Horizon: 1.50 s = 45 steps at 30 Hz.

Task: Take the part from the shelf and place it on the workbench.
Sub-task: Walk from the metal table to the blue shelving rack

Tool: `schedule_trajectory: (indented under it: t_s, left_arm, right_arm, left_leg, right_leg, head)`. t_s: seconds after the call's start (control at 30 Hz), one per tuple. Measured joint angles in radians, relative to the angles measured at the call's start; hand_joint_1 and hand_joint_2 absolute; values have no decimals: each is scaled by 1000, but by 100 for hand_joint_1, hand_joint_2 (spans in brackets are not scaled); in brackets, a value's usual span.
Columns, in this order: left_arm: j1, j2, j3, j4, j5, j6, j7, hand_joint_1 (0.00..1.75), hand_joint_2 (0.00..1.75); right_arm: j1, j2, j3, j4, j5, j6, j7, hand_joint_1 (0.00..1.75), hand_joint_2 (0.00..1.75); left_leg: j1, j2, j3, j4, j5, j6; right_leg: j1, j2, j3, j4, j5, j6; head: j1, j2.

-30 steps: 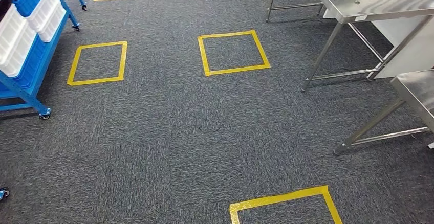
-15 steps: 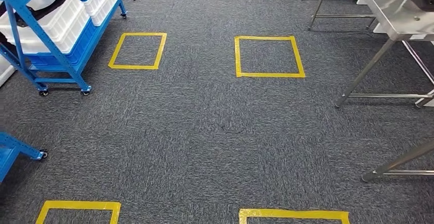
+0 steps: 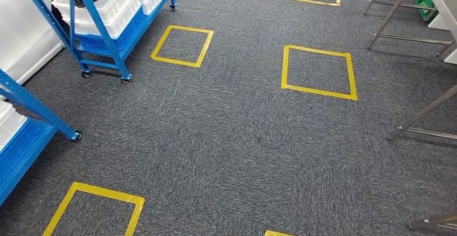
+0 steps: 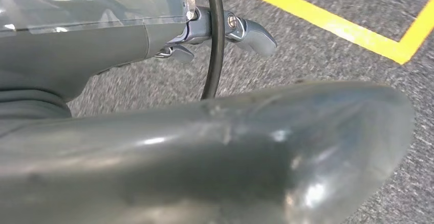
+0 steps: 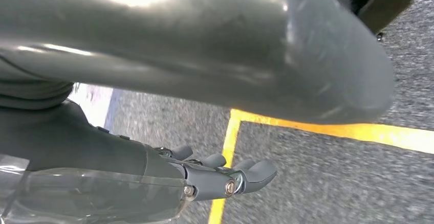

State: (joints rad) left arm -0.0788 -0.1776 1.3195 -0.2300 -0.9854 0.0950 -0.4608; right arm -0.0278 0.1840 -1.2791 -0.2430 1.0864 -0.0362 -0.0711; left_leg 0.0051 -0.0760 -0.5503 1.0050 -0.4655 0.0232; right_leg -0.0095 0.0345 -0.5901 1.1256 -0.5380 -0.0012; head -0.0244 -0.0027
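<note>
Head view: blue shelf is standing upper left, carrying white bins; the part itself cannot be told among them. Workbench legs are standing at right.

Left wrist view: left hand is hanging over carpet, fingers apart, holding nothing.

Right wrist view: right hand likewise, fingers loosely apart.

Risk: a hanging arm may be clipping the shelf frame on approach.
</note>
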Motion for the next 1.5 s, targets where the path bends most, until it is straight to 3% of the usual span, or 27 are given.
schedule_trajectory:
  t_s: [0.03, 0.1, 0.17, 0.23, 0.3, 0.37, 0.4, 0.43, 0.5, 0.57, 0.6, 0.67, 0.73, 0.8, 0.87, 0.9, 0.93, 1.0, 1.07, 1.1, 1.17, 1.2, 1.27, 1.33, 1.4, 1.43, 1.5]
  left_arm:
    - [-1, -1, 0, 0, 0, 0, 0, 0, 0]
    - [-1, -2, 0, 0, 0, 0, 0, 0, 0]
    - [2, -2, 0, 0, 0, 0, 0, 0, 0]
    - [3, -1, 0, 0, 0, 0, 0, 0, 0]
    - [-1, 0, 0, 0, -1, 0, 0, 0, 0]
    - [-1, 0, 0, 0, -1, -1, 0, 0, 0]
    - [0, 1, 0, 0, -1, -1, 0, 0, 0]
    - [2, 1, 0, 0, -1, -1, 0, 0, 0]
    - [2, 3, 0, 0, -1, 0, 0, 0, 0]
    - [1, 3, 0, 0, -1, -1, 0, 0, 0]
    - [1, 2, 0, 0, -1, -1, 1, 0, 0]
    - [3, 3, 0, 0, -1, 0, 1, 0, 0]
    - [4, 3, 0, -1, 0, 0, 1, 0, 0]
    - [1, 3, 0, -1, 0, 0, 1, 0, 0]
    - [-1, 4, 0, -1, 0, 0, 1, 0, 0]
    - [0, 4, 0, -1, 0, 0, 1, 0, 0]
    - [1, 4, 0, -1, 0, 0, 1, 0, 0]
    - [2, 3, 0, -1, 0, 0, 1, 0, 0]
    - [2, -1, 0, -1, 0, -1, 1, 0, 0]
    - [2, -2, 0, -1, 0, -1, 1, 0, 0]
    - [5, -3, 0, -1, 0, -1, 1, 0, 0]
    - [6, -2, 0, -1, 0, 0, 1, 0, 0]
    - [5, 0, 0, -1, 0, 0, 1, 0, 0]
    - [1, 1, 0, -2, 0, -1, 1, 0, 0]
    - [2, 1, 0, -2, 0, -1, 1, 0, 0]
    - [3, 1, 0, -2, 0, -1, 1, 0, 0]
    - [4, 3, 0, -2, -1, -1, 1, 0, 0]
  right_arm:
    - [0, -2, 0, 0, 1, 0, 0, 0, 0]
    - [0, -4, 0, 0, 2, 0, 1, 0, 0]
    - [-4, -4, 0, 1, 2, 0, 1, 0, 0]
    - [-4, -4, 0, 1, 3, 0, 2, 0, 0]
    - [0, -4, -1, 2, 3, 0, 3, 0, 0]
    - [1, -4, -1, 2, 3, 1, 5, 0, 0]
    - [1, -4, -1, 2, 3, 1, 5, 0, 0]
    - [1, -4, -1, 2, 3, 2, 6, 0, 0]
    - [0, -4, -1, 4, 3, 2, 7, 0, 0]
    - [0, -5, -1, 4, 4, 3, 8, 0, 0]
    - [-1, -5, -1, 4, 4, 3, 8, 0, 0]
    - [-7, -5, -1, 4, 6, 5, 8, 0, 0]
    - [-10, -5, -1, 4, 6, 8, 8, 0, 0]
    - [-8, -5, 0, 5, 6, 9, 8, 0, 0]
    - [-4, -5, 0, 5, 6, 9, 8, 0, 0]
    - [-3, -5, -1, 5, 6, 10, 8, 0, 0]
    - [-2, -5, -1, 5, 6, 9, 8, 0, 0]
    - [0, -5, -1, 5, 6, 9, 8, 0, 0]
    - [1, -8, -1, 5, 6, 9, 8, 0, 0]
    - [0, -9, -1, 6, 6, 9, 8, 0, 0]
    - [-4, -9, -1, 6, 6, 9, 8, 0, 0]
    - [-6, -8, -1, 6, 6, 10, 8, 0, 0]
    - [-4, -6, -1, 7, 6, 11, 8, 0, 0]
    - [1, -5, -1, 7, 6, 11, 7, 0, 0]
    - [3, -5, -1, 7, 6, 12, 7, 0, 0]
    - [2, -5, -1, 7, 6, 12, 7, 0, 0]
    - [1, -4, -1, 7, 7, 13, 7, 0, 0]
  left_leg:
    - [0, -13, -1, 1, 0, -3]
    - [5, -35, -6, 1, 1, -14]
    - [8, -47, -10, -1, 3, -26]
    - [5, -9, -25, 30, -20, -34]
    - [5, 44, -77, 136, -79, -41]
    - [11, 62, -134, 250, -124, -51]
    - [15, 66, -142, 267, -121, -56]
    - [18, 71, -130, 246, -99, -61]
    - [23, 106, -63, 119, -37, -69]
    - [21, 134, -12, 23, -5, -62]
    - [18, 136, -6, 10, -6, -55]
    - [14, 114, -9, 12, -5, -37]
    - [13, 96, -8, 7, -1, -22]
    - [13, 76, -9, 4, 3, -11]
    - [9, 52, -11, 5, 4, -5]
    - [6, 39, -10, 5, 4, -4]
    - [3, 24, -9, 5, 3, -3]
    - [0, -4, -6, 5, 3, -3]
    - [-1, -26, -8, 7, 4, -6]
    - [1, -35, -10, 6, 5, -10]
    - [3, -54, -13, 1, 8, -22]
    - [1, -51, -14, 2, 7, -27]
    - [-4, -6, -35, 47, -27, -36]
    - [1, 48, -87, 162, -93, -45]
    - [9, 64, -128, 253, -126, -56]
    - [11, 69, -124, 249, -114, -61]
    - [15, 89, -63, 140, -53, -66]
  right_leg:
    - [2, 20, 23, -58, 26, -7]
    - [6, 43, 43, -108, 39, -16]
    - [5, 23, 48, -121, 44, -22]
    - [0, -2, 60, -142, 51, -30]
    - [-1, -32, 68, -154, 53, -35]
    - [0, -62, 69, -153, 49, -36]
    - [-1, -75, 70, -152, 47, -34]
    - [-2, -88, 71, -151, 44, -31]
    - [-5, -111, 76, -142, 34, -18]
    - [-3, -130, 79, -128, 20, -3]
    - [-1, -138, 81, -124, 16, 2]
    - [-4, -150, 85, -124, 13, 11]
    - [-11, -114, 78, -98, -12, 20]
    - [-13, -59, 31, 1, -72, 22]
    - [-11, -41, -37, 126, -118, 18]
    - [-8, -39, -57, 154, -115, 13]
    - [-6, -36, -61, 146, -91, 7]
    - [4, -12, -20, 33, -9, -13]
    - [11, 27, 25, -76, 42, -31]
    - [14, 37, 34, -100, 48, -36]
    - [14, 22, 40, -113, 50, -38]
    - [12, 10, 44, -123, 54, -38]
    - [5, -18, 55, -145, 62, -43]
    - [6, -49, 60, -152, 63, -48]
    - [7, -78, 61, -150, 59, -48]
    - [6, -91, 61, -147, 57, -46]
    - [4, -114, 62, -138, 49, -39]
  head:
    - [0, 0]
    - [0, 0]
    - [0, 0]
    - [0, 0]
    - [-1, 0]
    - [-1, 0]
    - [-1, 0]
    - [-1, 0]
    - [-1, 0]
    - [0, 0]
    - [0, 0]
    - [1, 0]
    - [1, 0]
    - [1, 0]
    - [1, 0]
    - [1, 0]
    - [1, 0]
    - [1, 0]
    - [1, 0]
    - [1, 0]
    - [1, 0]
    - [0, 0]
    - [0, 0]
    - [-1, 0]
    - [0, 0]
    - [-1, 0]
    - [-1, 0]
